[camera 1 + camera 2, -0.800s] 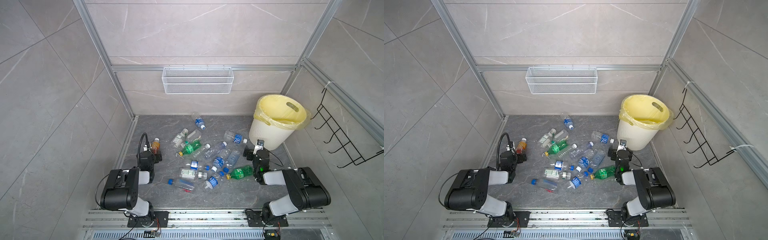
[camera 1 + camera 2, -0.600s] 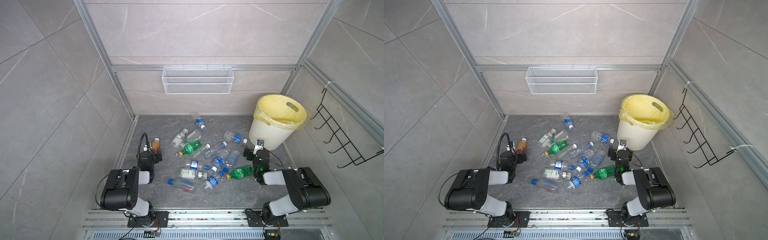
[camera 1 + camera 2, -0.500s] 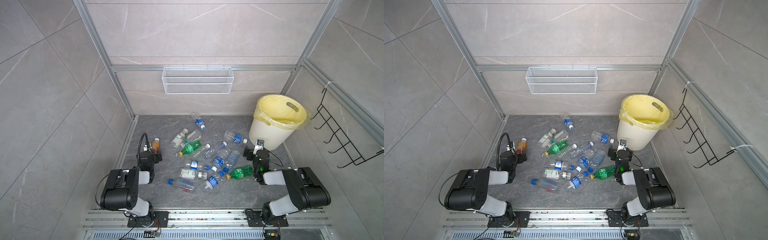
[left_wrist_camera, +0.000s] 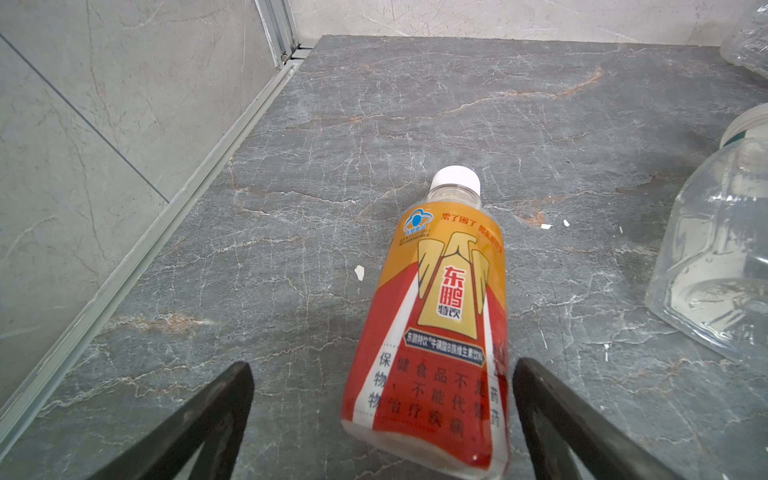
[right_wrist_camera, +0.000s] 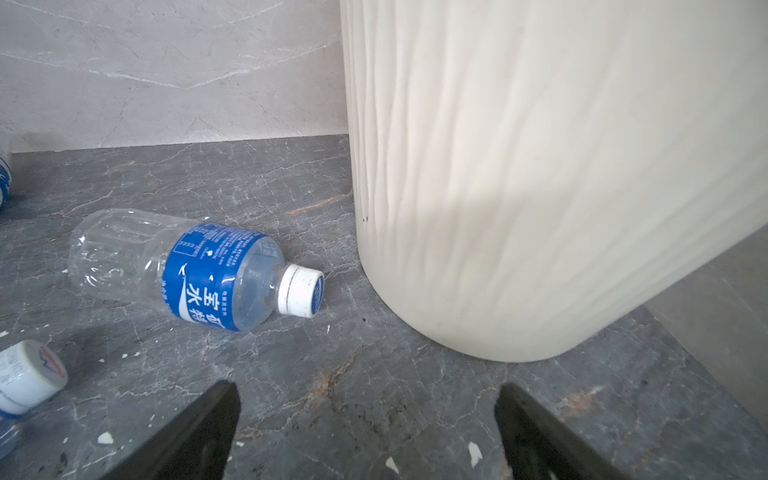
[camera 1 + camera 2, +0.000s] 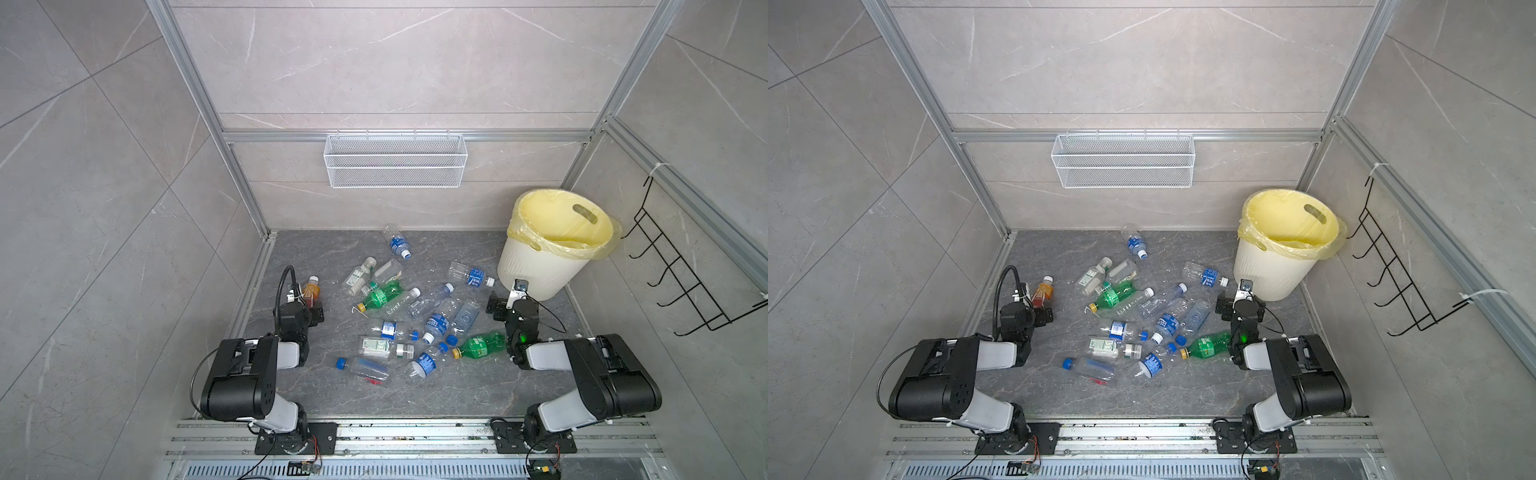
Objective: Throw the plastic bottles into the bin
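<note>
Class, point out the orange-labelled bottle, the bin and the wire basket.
orange-labelled bottle (image 4: 444, 316), left wrist view, on its label.
bin (image 6: 536, 270), in a top view, ribbed wall.
wire basket (image 6: 1123, 174), in a top view, front mesh.

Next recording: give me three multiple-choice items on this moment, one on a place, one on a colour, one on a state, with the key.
1. Where does the bin stand?
A. In the far right corner
B. In the near left corner
C. Hung up on the back wall

2. What colour is the cap of the orange bottle?
A. Blue
B. Yellow
C. White

3. How is the left gripper?
A. Shut on the orange bottle
B. Open, with the bottle's base between its jaws
C. Shut on nothing

Key:
1 A: both top views show it standing at the far right.
2 C: the left wrist view shows a white cap.
3 B: the left wrist view shows the jaws spread wide on either side of the bottle.
</note>
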`<state>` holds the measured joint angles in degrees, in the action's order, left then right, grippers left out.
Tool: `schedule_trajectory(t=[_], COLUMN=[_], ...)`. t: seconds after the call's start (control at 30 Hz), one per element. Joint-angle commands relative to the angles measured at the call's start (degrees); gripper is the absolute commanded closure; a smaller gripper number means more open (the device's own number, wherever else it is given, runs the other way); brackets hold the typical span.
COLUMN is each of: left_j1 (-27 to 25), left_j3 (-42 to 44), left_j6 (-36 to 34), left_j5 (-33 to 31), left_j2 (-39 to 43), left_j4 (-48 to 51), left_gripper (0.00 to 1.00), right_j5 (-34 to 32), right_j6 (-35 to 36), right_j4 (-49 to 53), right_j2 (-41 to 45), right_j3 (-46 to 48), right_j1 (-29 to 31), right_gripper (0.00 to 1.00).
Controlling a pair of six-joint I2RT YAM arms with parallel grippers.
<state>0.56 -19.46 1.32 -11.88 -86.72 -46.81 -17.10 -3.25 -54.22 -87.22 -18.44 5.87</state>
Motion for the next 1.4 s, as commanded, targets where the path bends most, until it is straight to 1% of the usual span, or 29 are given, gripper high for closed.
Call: schedule_trajectory(t=[0.0,0.3,0.37,0.53,0.57,0.6,0.63,0.73,0.77,0.8,0.83,0.87,0.93,0.97,1.0,1.03,1.07,1.1,1.13,1.17,1.2,1.23,1.27,1.3,1.37], left_j1=[-0.03,-0.07,-0.03,-0.04,-0.1,-0.26,-0.47,-0.48,-0.49,-0.47,-0.48,-0.49,-0.48,-0.52,-0.48,-0.48,-0.45,-0.18,0.1,-0.13,-0.33,-0.53,-0.56,-0.56,-0.55], left_j3=[-0.61,-0.62,-0.66,-0.57,-0.41,-0.47,-1.02,-8.55,-10.57,-11.57,-12.26,-12.8,-13.61,-14.03,-14.65,-15.74,-16.9,-17.77,-18.61,-20.22,-21.99,-23.89,-25.56,-27.84,-34.08], left_j6=[-0.01,-0.02,-0.05,-0.05,-0.01,0.08,0.79,3.22,4.67,6.49,8.59,10.34,12.94,15.23,19.72,27.86,37.6,41.47,38.17,35.87,36.19,36.89,37.32,37.63,38.81], left_j5=[-0.45,-0.51,-0.56,-0.51,-0.76,-3.19,-4.68,-7.53,-8.51,-9.31,-10.22,-10.69,-10.73,-10.63,-11.51,-13.08,-14.69,-12.78,-5.79,-0.6,1.18,2.05,2.37,2.01,-0.26], left_j2=[0.72,0.67,0.67,0.68,0.86,1.24,3.24,12.62,14.69,15.96,17.07,18.03,19.16,19.47,19.69,19.69,19.47,19.33,19.35,19.29,19.14,18.62,17.82,16.37,11.98], left_j4=[-3.07,-3.19,-3.17,-3.14,-3.35,-3.99,-1.45,19.96,24.2,26.03,27.88,29.34,31.06,31.84,33.24,36.82,41.6,43.54,42.35,42.89,44.72,47.13,49.33,52.3,62.41], left_gripper=[0.0,0.0,0.0,0.0,0.0,0.0,0.0,0.0,0.0,0.0,0.0,0.0,0.0,0.0,0.0,0.0,0.0,0.0,0.0,0.0,0.0,0.0,0.0,0.0,0.0], right_j5=[0.32,-0.12,-1.51,-1.65,-2.92,-2.83,-2.8,-2.06,-1.66,-1.66,-5.07,-10.78,-10.74,-11.17,-12.04,-12.79,-14.0,-16.1,-20.05,-24.46,-25.79,-24.01,-20.93,-18.47,-13.8], right_j6=[-0.8,-0.6,-1.1,-0.86,-1.12,-1.1,-1.03,-0.05,0.1,0.37,1.06,1.11,0.59,0.37,0.12,-0.19,-1.21,-3.91,-8.91,-16.25,-22.46,-25.92,-25.13,-24.67,-23.55], right_j4=[0.0,-0.36,-0.39,-0.64,-1.17,-1.68,-2.43,-6.95,-6.35,-5.25,-5.0,0.2,12.68,15.2,16.62,17.13,18.36,21.3,26.71,35.27,45.84,55.47,60.27,62.04,63.02], right_j2=[0.17,0.38,0.44,0.54,0.75,1.15,1.4,2.04,3.04,3.84,4.68,7.4,13.06,14.39,15.44,16.25,17.19,18.09,19.04,19.49,19.42,18.39,17.15,16.42,16.17], right_j3=[-0.61,-0.37,-0.28,-0.14,0.32,0.77,1.38,3.57,3.93,3.77,3.03,1.32,-1.97,-2.71,-3.0,-2.92,-3.38,-4.51,-6.84,-10.55,-14.84,-19.94,-23.5,-25.07,-26.39], right_j1=[-0.17,-0.11,-0.07,-0.06,0.18,0.18,0.26,0.61,0.8,1.08,2.41,4.29,4.68,5.04,5.78,6.36,6.84,7.31,7.4,7.4,7.48,7.24,7.38,7.76,8.81], right_gripper=[0.0,0.0,0.0,0.0,0.0,0.0,0.0,0.0,0.0,0.0,0.0,0.0,0.0,0.0,0.0,0.0,0.0,0.0,0.0,0.0,0.0,0.0,0.0,0.0,0.0])
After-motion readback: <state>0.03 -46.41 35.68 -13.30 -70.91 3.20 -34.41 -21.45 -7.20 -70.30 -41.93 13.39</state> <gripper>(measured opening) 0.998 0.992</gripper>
